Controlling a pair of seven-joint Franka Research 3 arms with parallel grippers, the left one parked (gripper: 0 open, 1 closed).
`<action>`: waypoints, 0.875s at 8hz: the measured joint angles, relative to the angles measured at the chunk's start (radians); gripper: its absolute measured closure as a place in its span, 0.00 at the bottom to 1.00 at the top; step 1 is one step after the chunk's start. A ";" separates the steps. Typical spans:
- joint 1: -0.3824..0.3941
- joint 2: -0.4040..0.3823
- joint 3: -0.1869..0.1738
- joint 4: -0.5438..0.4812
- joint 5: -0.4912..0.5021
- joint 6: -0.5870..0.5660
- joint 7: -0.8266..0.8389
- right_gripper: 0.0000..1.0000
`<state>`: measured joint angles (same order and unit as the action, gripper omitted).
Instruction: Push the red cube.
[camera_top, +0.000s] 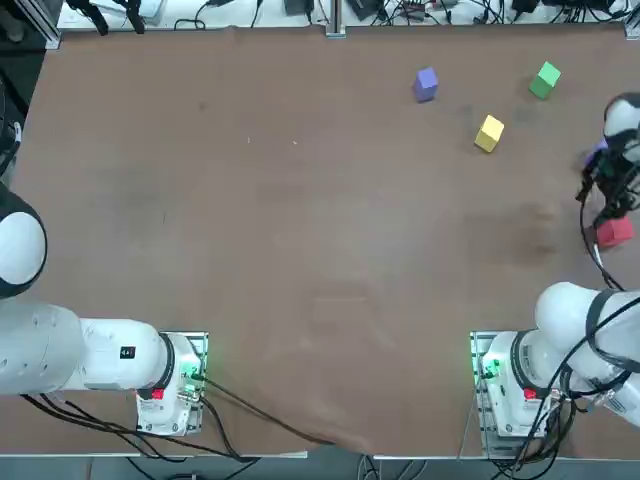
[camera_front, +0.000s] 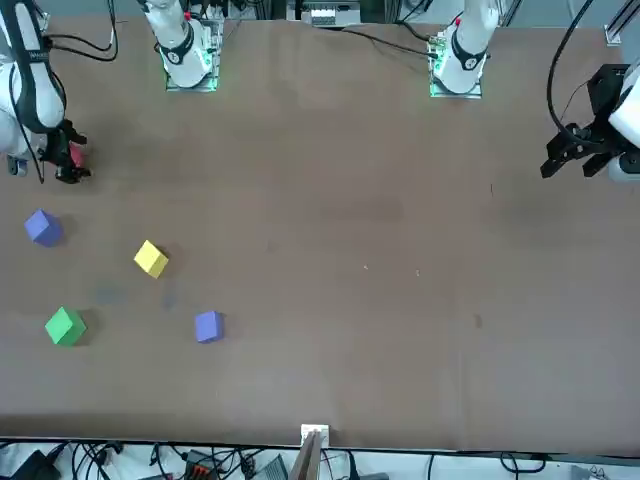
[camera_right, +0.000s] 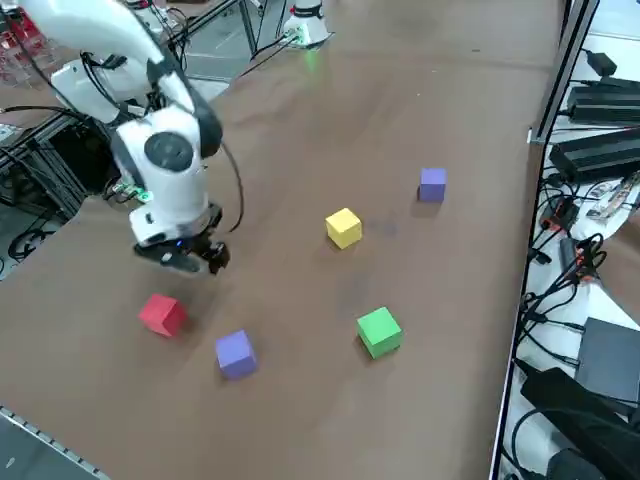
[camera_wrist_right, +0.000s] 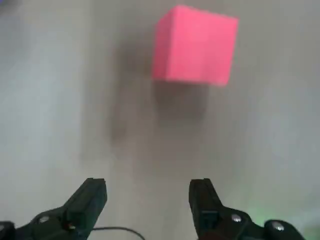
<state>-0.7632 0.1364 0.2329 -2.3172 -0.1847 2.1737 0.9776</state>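
Fingers: the right gripper (camera_wrist_right: 148, 200) stands spread wide with nothing between them.
Red cube (camera_wrist_right: 194, 45): sits on the table (camera_top: 300, 220) just beyond the fingertips, untouched.

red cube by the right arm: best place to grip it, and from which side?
Grip the red cube across two opposite flat side faces, coming straight down from above. It sits flat on the table with free space all round. The right end effector is open, just short of it.

Probably lab: cable-strewn robot table (camera_top: 300, 250)
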 joint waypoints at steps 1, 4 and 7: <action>0.003 -0.032 0.075 0.024 0.027 -0.043 -0.001 0.00; 0.013 -0.052 0.264 0.211 0.066 -0.237 -0.063 0.00; 0.044 -0.046 0.372 0.349 0.071 -0.300 -0.242 0.00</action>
<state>-0.7190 0.0909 0.6045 -1.9684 -0.1133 1.8733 0.7354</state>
